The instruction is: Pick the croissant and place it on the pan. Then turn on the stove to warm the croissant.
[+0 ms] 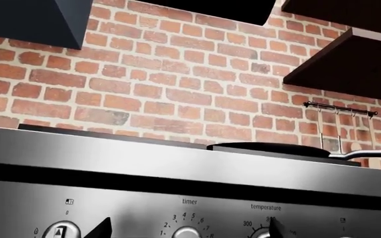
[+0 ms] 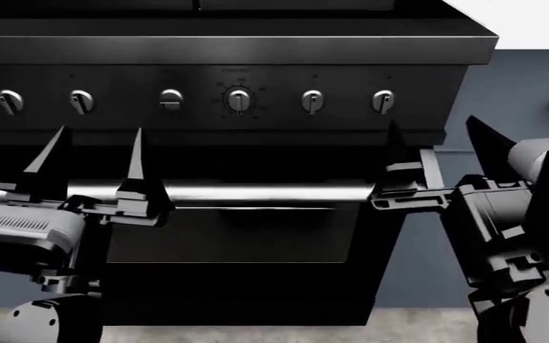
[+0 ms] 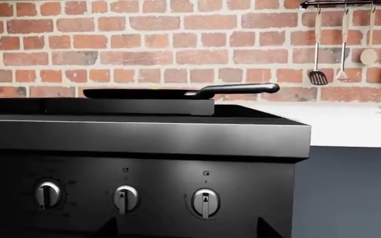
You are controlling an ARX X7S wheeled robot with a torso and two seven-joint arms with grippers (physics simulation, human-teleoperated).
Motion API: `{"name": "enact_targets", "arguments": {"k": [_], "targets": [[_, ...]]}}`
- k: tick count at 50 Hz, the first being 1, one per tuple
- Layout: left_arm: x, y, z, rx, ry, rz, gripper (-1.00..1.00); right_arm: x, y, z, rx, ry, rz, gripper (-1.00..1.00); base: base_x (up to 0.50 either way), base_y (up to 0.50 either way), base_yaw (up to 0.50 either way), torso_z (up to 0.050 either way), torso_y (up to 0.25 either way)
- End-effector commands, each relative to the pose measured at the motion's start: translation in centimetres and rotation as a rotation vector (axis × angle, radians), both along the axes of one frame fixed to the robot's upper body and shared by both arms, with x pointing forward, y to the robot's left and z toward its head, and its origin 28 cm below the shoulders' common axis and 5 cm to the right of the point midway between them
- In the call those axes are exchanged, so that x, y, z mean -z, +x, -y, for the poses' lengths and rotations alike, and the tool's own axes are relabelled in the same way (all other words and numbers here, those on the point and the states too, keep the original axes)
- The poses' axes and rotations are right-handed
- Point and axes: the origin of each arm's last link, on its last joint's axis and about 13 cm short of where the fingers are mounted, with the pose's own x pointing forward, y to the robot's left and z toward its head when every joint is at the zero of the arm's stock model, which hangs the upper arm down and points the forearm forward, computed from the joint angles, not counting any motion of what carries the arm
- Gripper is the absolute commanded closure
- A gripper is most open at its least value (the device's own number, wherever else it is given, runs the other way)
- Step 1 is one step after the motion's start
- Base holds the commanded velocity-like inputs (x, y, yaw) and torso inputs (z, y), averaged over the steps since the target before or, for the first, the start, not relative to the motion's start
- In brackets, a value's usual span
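Observation:
The black stove [image 2: 226,50] fills the head view, with a row of silver knobs [image 2: 239,100] and a silver bar handle [image 2: 255,191]. On its top stands the pan [image 3: 137,93], seen edge-on, its long handle [image 3: 237,89] pointing right; it also shows as the pan [image 1: 270,148] in the left wrist view. The croissant is hidden from view. My left gripper [image 2: 98,153] is open in front of the knob panel, left of centre, holding nothing. My right gripper [image 2: 439,143] is open by the stove's right front corner. Both stand off from the knobs.
Grey-blue cabinets [image 2: 522,78] and a white counter [image 3: 349,124] adjoin the stove on the right. Kitchen utensils [image 3: 343,49] hang from a rail on the brick wall. A dark hood [image 1: 31,20] and shelves [image 1: 349,64] hang above the stove.

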Motion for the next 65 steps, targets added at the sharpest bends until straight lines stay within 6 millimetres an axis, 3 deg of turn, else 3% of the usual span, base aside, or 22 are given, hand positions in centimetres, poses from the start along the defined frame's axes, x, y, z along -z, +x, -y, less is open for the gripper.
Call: {"name": "enact_targets", "arguments": {"k": [1,15,51,65], "targets": [[-0.4,-0.1,-0.1,0.000,-0.006,0.003,-1.00,-0.6,1.2,0.3,0.032,-0.028,-0.023,-1.00,0.00,0.00,0.00,0.000,0.000],[-1.5,-0.8,-0.4,-0.010,-0.015,0.059,-1.00,-0.1,2.5,0.5,0.019,-0.028,-0.052,-1.00,0.00,0.00,0.00,0.000,0.000],[-0.4,0.3,-0.2,-0.015,-0.003,0.002,-1.00,1.4,8.4,0.5,0.056,-0.048,-0.070,-1.00,0.00,0.00,0.00,0.000,0.000],[-0.3,0.5,-0.3,-0.015,-0.011,-0.004,-1.00,1.4,9.5,0.7,0.060,-0.056,-0.082,-1.00,0.00,0.00,0.00,0.000,0.000]]}}
